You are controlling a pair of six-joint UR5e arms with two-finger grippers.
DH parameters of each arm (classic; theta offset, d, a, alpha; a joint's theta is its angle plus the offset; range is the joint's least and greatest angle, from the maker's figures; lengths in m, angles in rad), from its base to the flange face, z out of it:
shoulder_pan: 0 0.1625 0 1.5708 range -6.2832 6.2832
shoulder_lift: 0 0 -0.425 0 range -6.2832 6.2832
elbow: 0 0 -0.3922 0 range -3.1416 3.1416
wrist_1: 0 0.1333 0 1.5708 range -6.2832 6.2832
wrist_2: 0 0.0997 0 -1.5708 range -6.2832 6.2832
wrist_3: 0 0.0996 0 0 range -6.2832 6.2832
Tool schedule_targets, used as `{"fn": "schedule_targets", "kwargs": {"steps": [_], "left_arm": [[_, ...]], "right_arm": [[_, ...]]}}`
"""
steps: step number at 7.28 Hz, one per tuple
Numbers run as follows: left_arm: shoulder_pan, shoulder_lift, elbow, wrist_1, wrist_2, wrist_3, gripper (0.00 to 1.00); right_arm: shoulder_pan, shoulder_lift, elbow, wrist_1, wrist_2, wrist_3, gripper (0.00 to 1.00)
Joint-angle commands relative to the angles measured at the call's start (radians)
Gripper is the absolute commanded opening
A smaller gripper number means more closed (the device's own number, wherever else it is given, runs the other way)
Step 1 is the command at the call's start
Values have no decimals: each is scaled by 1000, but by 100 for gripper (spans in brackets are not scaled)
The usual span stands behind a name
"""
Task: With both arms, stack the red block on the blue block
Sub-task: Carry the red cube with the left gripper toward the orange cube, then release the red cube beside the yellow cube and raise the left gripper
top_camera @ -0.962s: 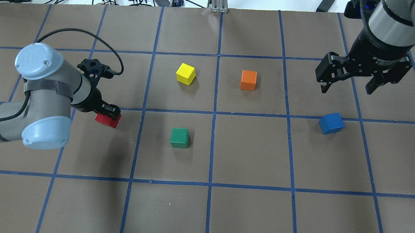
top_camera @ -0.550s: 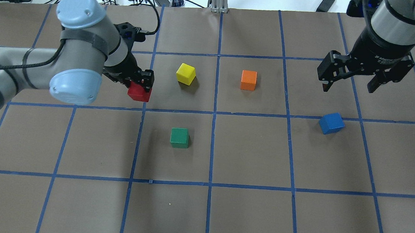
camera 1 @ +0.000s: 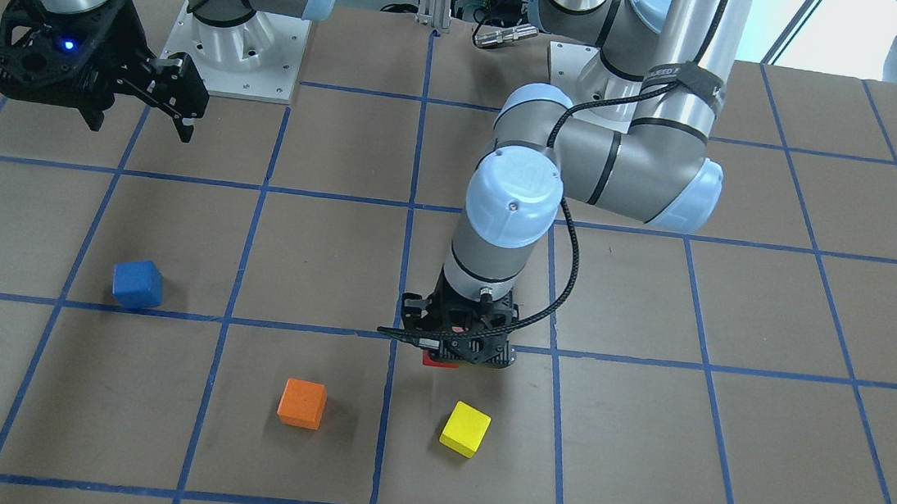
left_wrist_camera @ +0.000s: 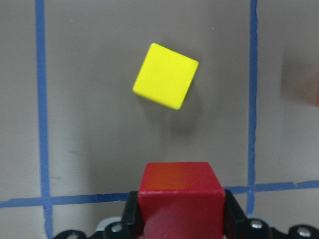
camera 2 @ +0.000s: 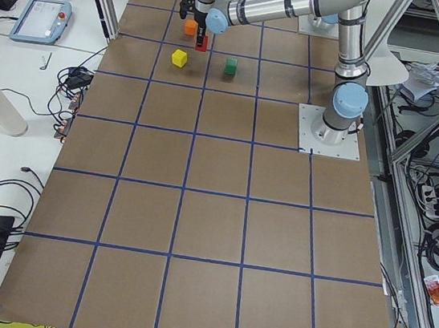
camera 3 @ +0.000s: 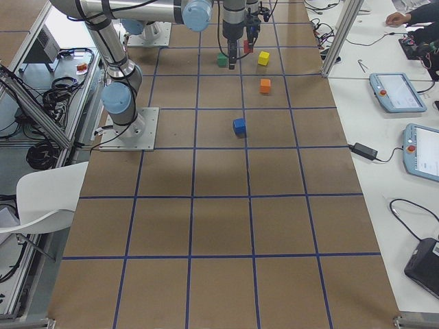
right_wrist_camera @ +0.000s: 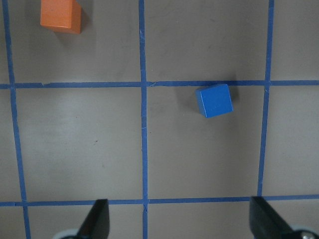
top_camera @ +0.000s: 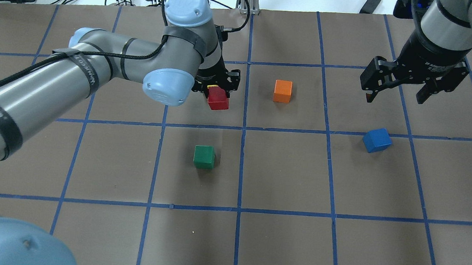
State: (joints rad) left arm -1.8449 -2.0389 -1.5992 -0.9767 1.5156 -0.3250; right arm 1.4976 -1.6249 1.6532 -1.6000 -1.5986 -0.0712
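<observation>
Small solid red cube (top_camera: 218, 99) is seen clamped between the fingers of the black left gripper (top_camera: 217, 91), held clear of the brown, blue-taped table (top_camera: 283, 175), upper centre of the overhead view. A yellow cube (left_wrist_camera: 166, 75) lies just beyond it. Small solid blue cube (top_camera: 377, 140) rests at mid-right, against a tape line. Black right gripper (top_camera: 395, 96) hangs at upper right, jaws spread wide, nothing held.

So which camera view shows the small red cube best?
The left wrist-mounted view: the small matte red cube is large and sharp, clamped in the left pincer. Overhead shows it partly under the pincer; front-facing shows only a sliver; the side views show it tiny; the right wrist view misses it.
</observation>
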Motion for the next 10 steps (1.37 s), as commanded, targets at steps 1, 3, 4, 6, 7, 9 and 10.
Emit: {"fn": "schedule_targets", "kwargs": {"steps": [1, 3, 4, 6, 7, 9, 10], "left_arm": [[-77, -66, 33, 22, 3, -77, 0], [-89, -110, 31, 48, 49, -80, 16], [-89, -118, 25, 56, 61, -68, 95], [-85, -103, 34, 81, 57, -65, 100], [-71, -69, 38, 75, 45, -27, 100], [30, 39, 35, 5, -6, 162, 100], [85, 101, 33, -84, -6, 328, 100]], "right_arm": [[-2, 11, -1, -1, -3, 13, 100], [-2, 19, 0, 0, -9, 11, 100], [-2, 39, 0, 0, -7, 8, 100], [-5, 60, 0, 2, -10, 10, 100], [-5, 65, 0, 2, -4, 11, 100], [1, 82, -18, -44, 0, 11, 100], [10, 100, -30, -98, 11, 8, 100]]}}
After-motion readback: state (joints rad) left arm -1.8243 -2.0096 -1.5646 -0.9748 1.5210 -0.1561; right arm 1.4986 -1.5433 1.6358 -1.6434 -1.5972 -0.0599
